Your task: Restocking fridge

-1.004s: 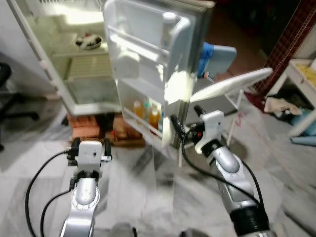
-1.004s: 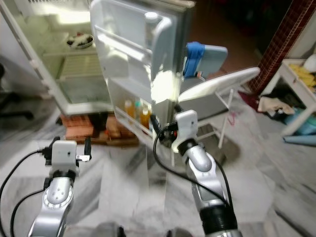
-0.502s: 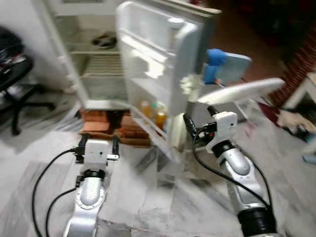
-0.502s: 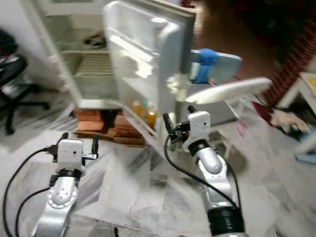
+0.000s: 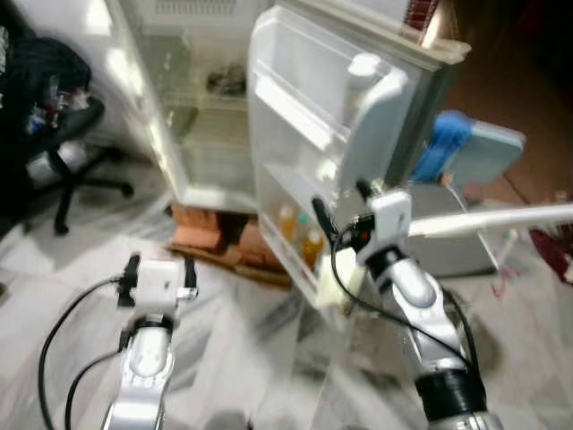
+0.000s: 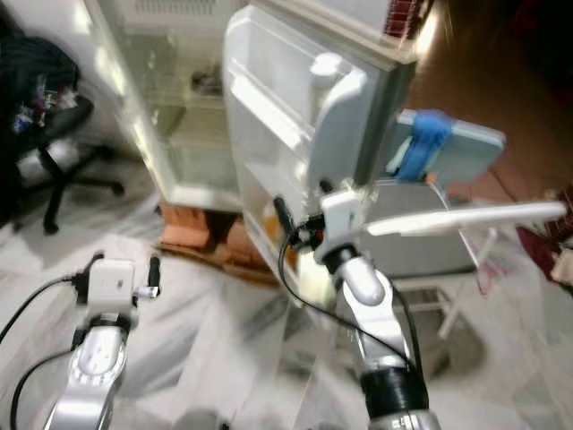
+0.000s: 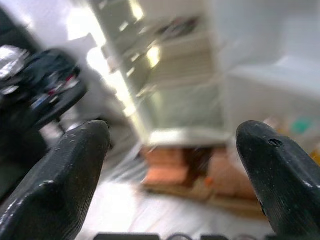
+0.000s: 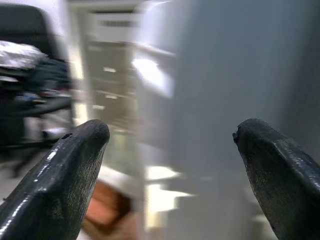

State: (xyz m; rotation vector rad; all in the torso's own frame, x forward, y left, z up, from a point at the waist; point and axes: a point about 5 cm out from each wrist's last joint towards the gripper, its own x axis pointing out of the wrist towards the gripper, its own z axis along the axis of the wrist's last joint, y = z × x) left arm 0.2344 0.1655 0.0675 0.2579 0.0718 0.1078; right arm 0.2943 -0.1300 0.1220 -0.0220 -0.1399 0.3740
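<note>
The fridge is seen standing open, its door swung wide, with orange bottles kept in the lowest door shelf. The right gripper is held at the door's edge, fingers spread and empty. The left gripper is raised over the floor, fingers likewise parted.

A home: open fridge, office chair, marble floor.

White fridge wide open, bottles upright in the lower shelf of its door
</note>
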